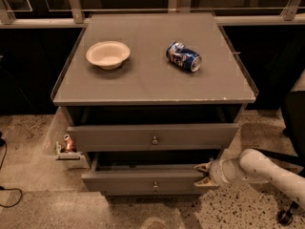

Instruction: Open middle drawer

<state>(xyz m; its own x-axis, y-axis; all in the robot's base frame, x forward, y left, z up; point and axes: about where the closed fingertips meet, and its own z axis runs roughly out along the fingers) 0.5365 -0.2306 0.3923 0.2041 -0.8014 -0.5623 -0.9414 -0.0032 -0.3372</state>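
The middle drawer is the grey shallow front with a small round knob, below the taller top front. It stands pulled out part way, with a dark gap showing behind its front. My gripper is at the right end of this drawer front, touching it, on the pale arm that comes in from the right. Its fingers are spread apart, one above and one below. The lowest front is mostly hidden under the pulled-out drawer.
On the cabinet top sit a white bowl at left and a blue can lying on its side at right. A small object sits on a ledge left of the cabinet. A cable lies on the speckled floor.
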